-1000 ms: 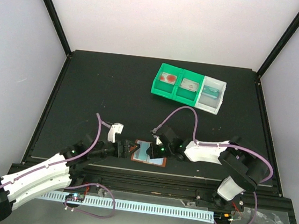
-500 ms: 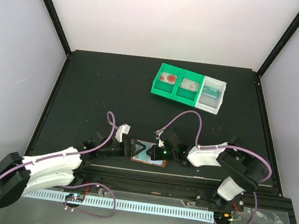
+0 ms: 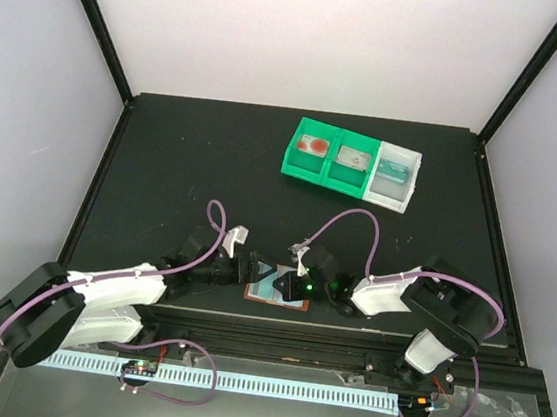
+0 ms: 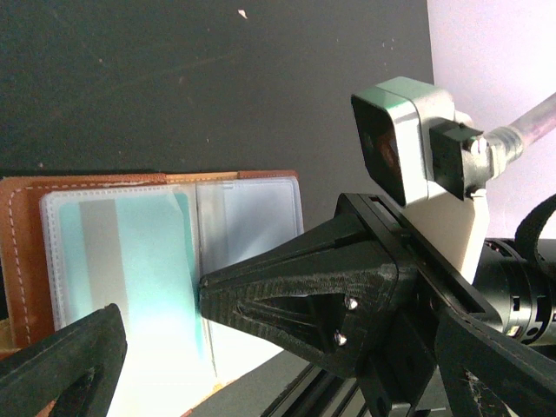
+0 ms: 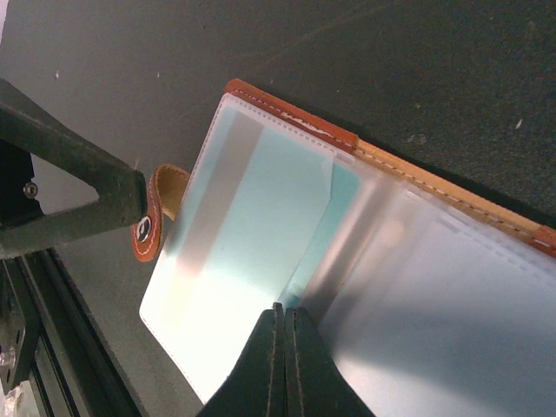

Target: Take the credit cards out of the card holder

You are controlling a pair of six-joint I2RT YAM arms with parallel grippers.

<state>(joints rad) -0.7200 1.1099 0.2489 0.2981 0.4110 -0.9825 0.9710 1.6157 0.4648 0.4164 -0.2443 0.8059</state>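
Note:
The card holder (image 3: 278,304) lies open near the table's front edge, with a reddish-brown rim (image 4: 17,252) and a snap tab (image 5: 149,221). A pale blue credit card (image 5: 252,217) sits in its left clear pocket. The card's inner edge (image 5: 334,204) pokes out toward the fold. My right gripper (image 5: 284,311) is shut, and its tips touch that exposed edge at the fold. It also shows in the left wrist view (image 4: 295,295) and from above (image 3: 287,286). My left gripper (image 4: 287,369) is open at the holder's left side (image 3: 251,269). One of its fingers (image 5: 69,187) is beside the tab.
Two green bins (image 3: 330,156) and one white bin (image 3: 395,176) stand at the back right with small items inside. The black frame rail (image 3: 294,336) runs just in front of the holder. Both arms' purple cables (image 3: 343,216) arch above the table.
My left arm has swung forward and right, bringing its gripper closer over the holder's left edge. My right gripper has turned slightly in place on the holder. The holder has stayed put.

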